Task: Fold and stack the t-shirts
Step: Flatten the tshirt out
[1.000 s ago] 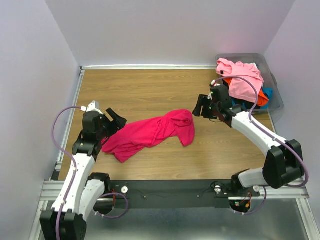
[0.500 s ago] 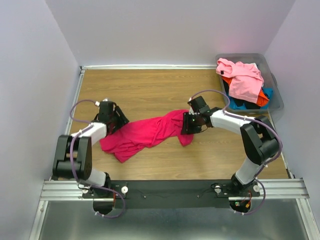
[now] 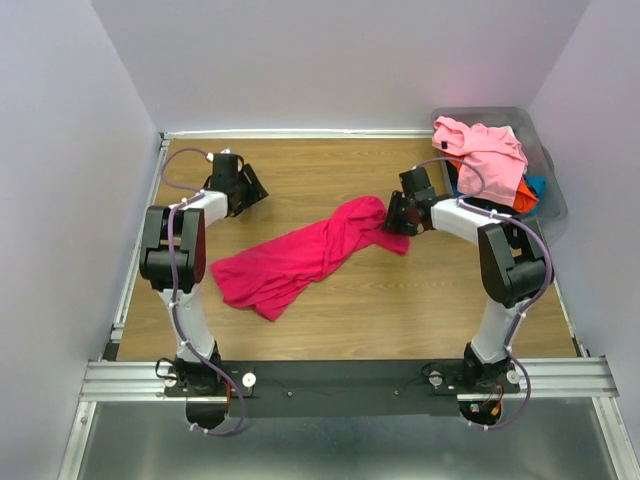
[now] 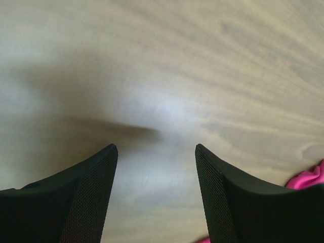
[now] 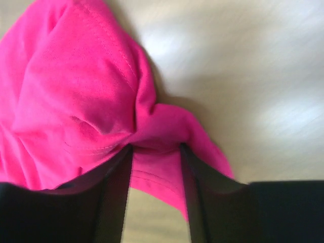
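the right wrist view is soft and blurred, but it shows the right claw (image 5: 154,149) partly open around a bunched fold of the crimson t-shirt (image 5: 76,86). the cloth lies between the two fingers and spills out above and below them. the black fingers cover the rest, so i cannot tell how much cloth sits deeper in the claw. from overhead, the right claw (image 3: 397,215) is at the far right end of the shirt, and its tips are hard to pick out against the fabric.

the rest of the crimson t-shirt (image 3: 300,255) lies crumpled in a long diagonal band across the middle of the tabletop (image 3: 330,330), with its wider end toward the near left. i cannot make out sleeves or collar in the folds.

the left claw (image 3: 245,188) is well apart from the shirt, toward the far left corner. it is released, with only bare wood between its fingers in the wrist view. a sliver of crimson is cut off at that view's lower right edge.

at the far right stands a grey bin (image 3: 553,200) with a light pink t-shirt (image 3: 487,155) heaped on top. under it, orange cloth (image 3: 524,204) and blue cloth (image 3: 535,186) are mostly hidden.

the tabletop is light brown wood grain, with a metal rail (image 3: 350,378) along its near edge. pale lilac walls (image 3: 350,60) close it in on three sides.
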